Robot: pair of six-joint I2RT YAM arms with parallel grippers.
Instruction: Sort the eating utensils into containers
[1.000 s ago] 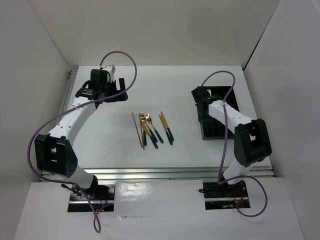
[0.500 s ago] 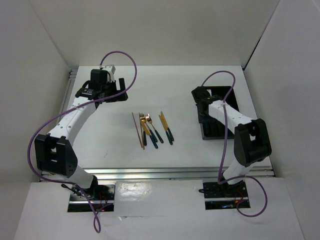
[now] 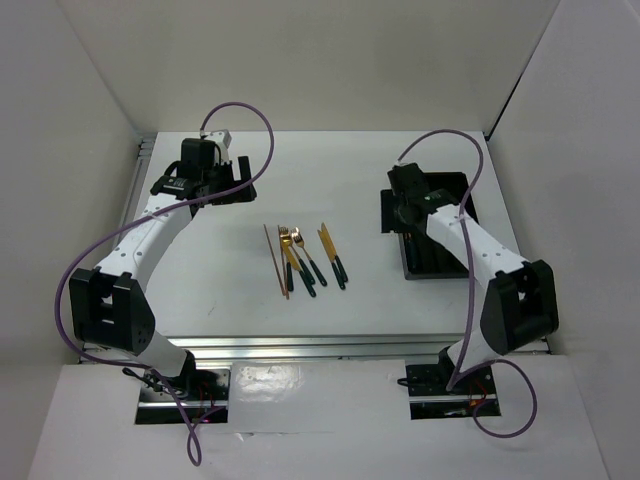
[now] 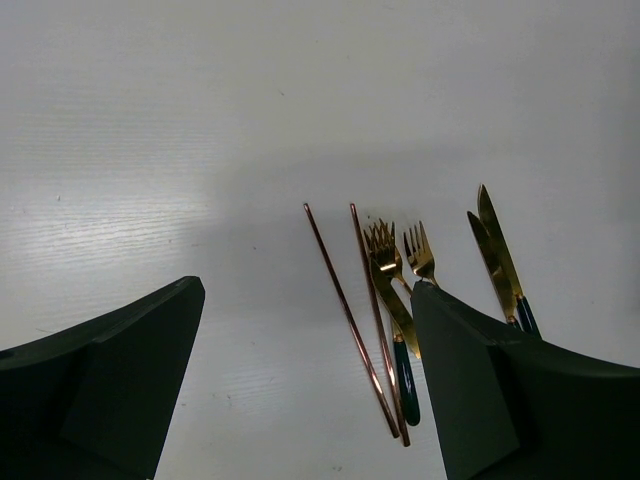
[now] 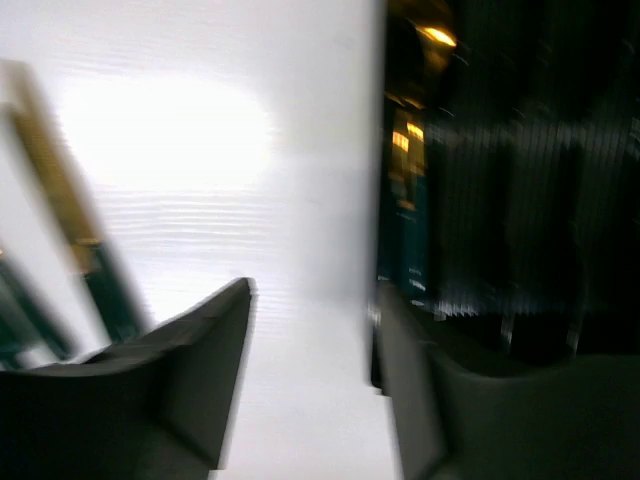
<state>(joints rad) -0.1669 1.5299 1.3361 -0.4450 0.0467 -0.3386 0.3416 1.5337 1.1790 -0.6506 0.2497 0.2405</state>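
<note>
The eating utensils are lying loose in the middle of the counter: two chopsticks (image 4: 352,318) side by side, three forks (image 4: 388,268) and a knife just right of them, one leaning across the nearer chopstick, and two gold-bladed pieces (image 4: 497,258) a little farther toward the right edge. The tray (image 3: 447,262) is sitting by the right edge. In its compartment nearest the middle, a gold and teal shape (image 5: 405,175) is showing, probably a utensil already sorted, though the right wrist view is too blurred to be sure.

The right gripper (image 5: 315,300) is hanging over the tray's inner wall with its jaws spread and nothing between them, apparently turning toward the pile for another piece. The gold-bladed pair is lying closest to it and apart from the tangle, so one of those looks the cleanest pick. The fingers would do best straddling one teal handle across its width, low to the counter, taking care not to catch its neighbour, then lowering it lengthwise along a compartment.

The right arm is stretching from its base at the near edge, forearm angling toward the far edge. The left arm is reaching toward the far-left corner, elbow bent, its wrist camera facing the pile. The left gripper (image 4: 308,295) is holding its jaws wide apart and empty.
</note>
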